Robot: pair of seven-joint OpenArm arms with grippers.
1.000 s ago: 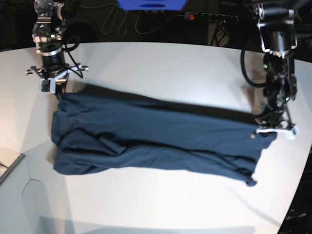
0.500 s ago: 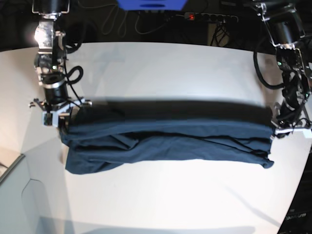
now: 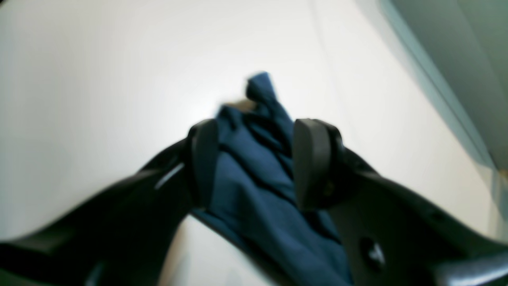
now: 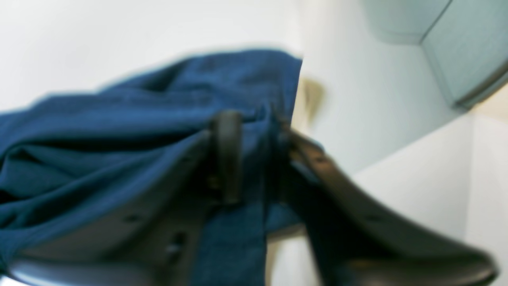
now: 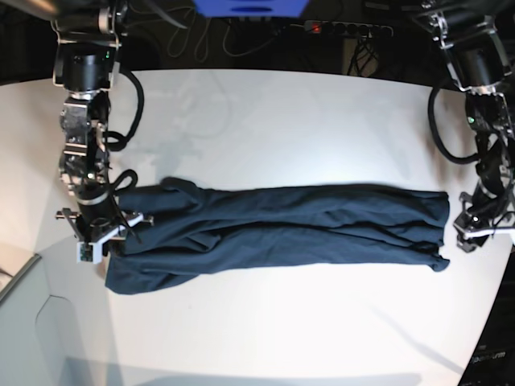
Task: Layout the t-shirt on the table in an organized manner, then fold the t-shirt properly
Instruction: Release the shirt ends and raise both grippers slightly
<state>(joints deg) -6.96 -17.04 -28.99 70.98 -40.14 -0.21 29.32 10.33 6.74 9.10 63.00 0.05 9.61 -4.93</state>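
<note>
The dark navy t-shirt (image 5: 282, 225) lies as a long bunched band across the middle of the white table (image 5: 282, 121). My right gripper (image 5: 109, 241) is at the shirt's end on the base view's left. In the right wrist view the gripper (image 4: 256, 159) is partly open around a fold of the shirt (image 4: 119, 131). My left gripper (image 5: 460, 225) is at the shirt's other end, near the table's edge. In the left wrist view the gripper (image 3: 256, 159) is open and empty, with bunched fabric (image 3: 258, 186) beyond its dark fingers (image 3: 313, 159).
A power strip (image 5: 346, 28) with a red light, cables and a blue object (image 5: 249, 6) lie beyond the table's far edge. A grey-green surface (image 5: 24, 322) sits off the table's corner on the base view's lower left.
Both arms have come toward the front. The shirt, stretched between them before, has narrowed into a flatter band that now lies lower on the table.
</note>
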